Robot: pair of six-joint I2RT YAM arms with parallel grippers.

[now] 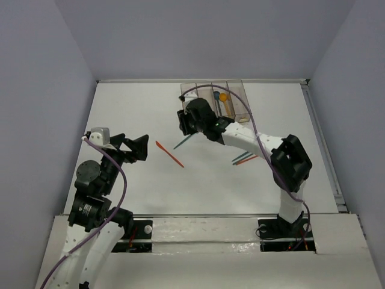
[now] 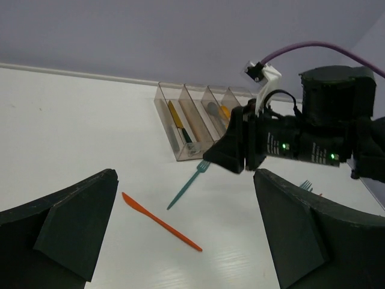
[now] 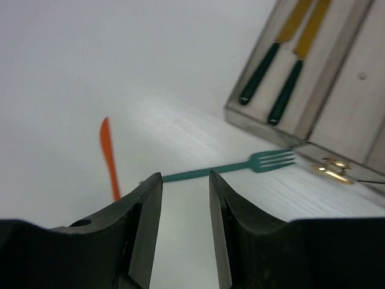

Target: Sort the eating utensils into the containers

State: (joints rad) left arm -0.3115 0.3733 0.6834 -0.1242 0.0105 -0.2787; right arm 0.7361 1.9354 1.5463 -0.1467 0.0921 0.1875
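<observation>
Spotting thin teal fork [image 3: 240, 167] lying flat on table [image 1: 132, 108] just beside bins [image 1: 239, 90], tines pointing at bins, long axis running back toward right gripper [image 3: 185, 198]. Noting narrow gap over handle tip, gripping nothing. Seeing left gripper [image 2: 183, 205] spread wide, empty.

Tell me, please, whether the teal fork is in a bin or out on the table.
Out. The fork lies flat on the table, just outside the bins.

A white table [image 1: 132, 186] (matte, evenly lit) sits between plain grey walls [image 1: 42, 90].
</observation>
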